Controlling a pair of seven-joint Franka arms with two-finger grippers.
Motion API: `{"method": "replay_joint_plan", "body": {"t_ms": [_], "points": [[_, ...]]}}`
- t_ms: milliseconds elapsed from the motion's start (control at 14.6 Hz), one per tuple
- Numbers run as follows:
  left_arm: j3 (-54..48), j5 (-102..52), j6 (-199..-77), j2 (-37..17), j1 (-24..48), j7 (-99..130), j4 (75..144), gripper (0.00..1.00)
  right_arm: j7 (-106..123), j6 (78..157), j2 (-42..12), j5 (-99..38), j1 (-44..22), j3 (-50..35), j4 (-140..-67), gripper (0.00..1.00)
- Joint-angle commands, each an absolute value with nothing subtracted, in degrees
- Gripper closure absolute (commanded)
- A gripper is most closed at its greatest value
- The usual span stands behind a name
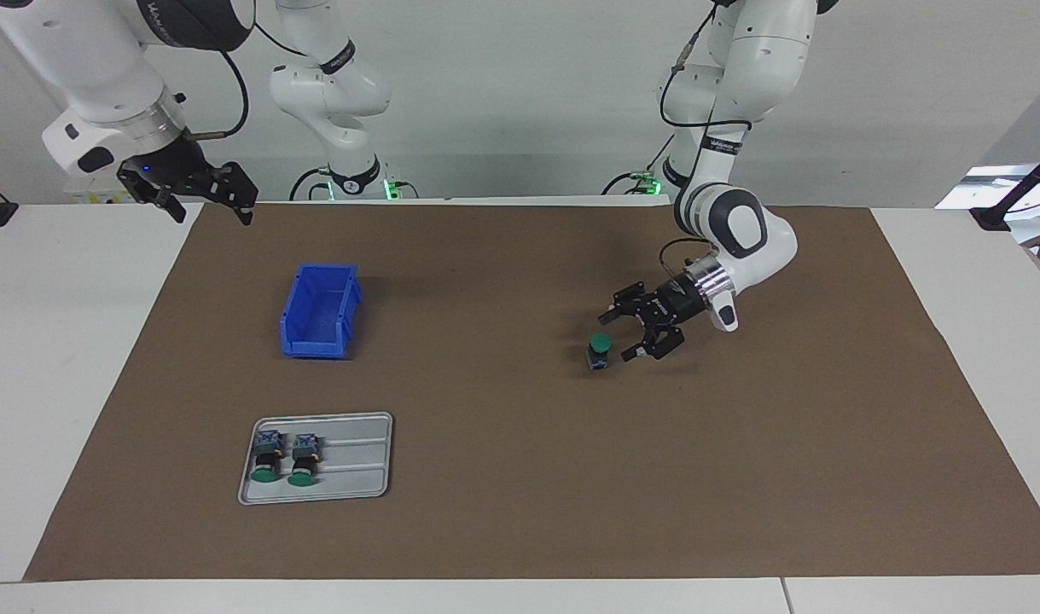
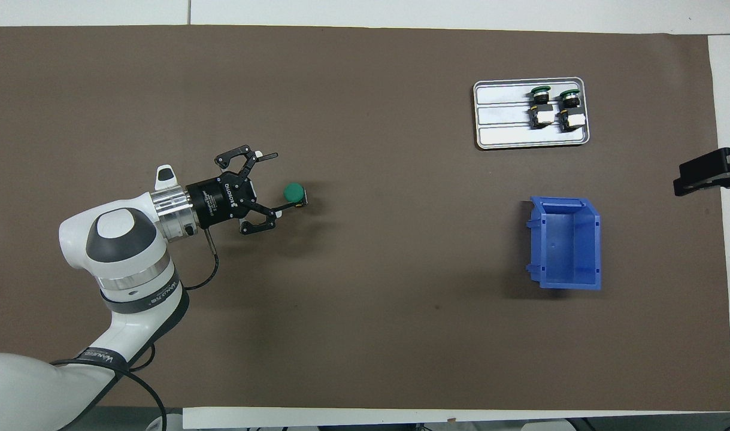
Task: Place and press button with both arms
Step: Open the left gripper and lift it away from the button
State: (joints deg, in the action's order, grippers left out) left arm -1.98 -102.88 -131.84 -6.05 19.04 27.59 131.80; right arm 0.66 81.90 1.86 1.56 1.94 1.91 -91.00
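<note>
One green-capped button stands upright on the brown mat toward the left arm's end; it also shows in the overhead view. My left gripper is low over the mat, open and empty, with its fingertips just short of that button, and it shows in the overhead view too. Two more buttons lie on their sides in a grey tray. My right gripper waits raised and open over the middle of the mat's edge at the right arm's end; only part of it shows in the overhead view.
A blue bin stands on the mat, nearer to the robots than the tray; it appears empty in the overhead view. The tray and its two buttons lie toward the right arm's end.
</note>
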Motion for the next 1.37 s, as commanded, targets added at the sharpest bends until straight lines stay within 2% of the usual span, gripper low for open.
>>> {"method": "replay_joint_plan", "body": {"t_ms": [0, 547, 1026, 1300], "points": [[-1.49, -98.03, -134.72, -2.03, 19.60, 29.70, 133.86, 0.00, 1.93, 81.56, 2.81, 1.67, 2.64, 1.41, -91.93, 0.01], [-1.49, -68.68, -134.04, 0.88, 18.46, 39.80, 130.70, 0.00, 1.93, 81.56, 2.90, 1.67, 2.64, 1.41, -91.93, 0.01], [-1.49, -39.67, -125.87, 0.79, 17.06, 44.12, 120.69, 0.00, 1.93, 81.56, 2.90, 1.67, 2.64, 1.41, -91.93, 0.01], [-1.85, -22.17, -124.72, 0.00, 19.15, 43.94, 116.99, 0.01, 1.93, 81.56, 2.90, 1.67, 2.64, 1.41, -91.93, 0.01]]}}
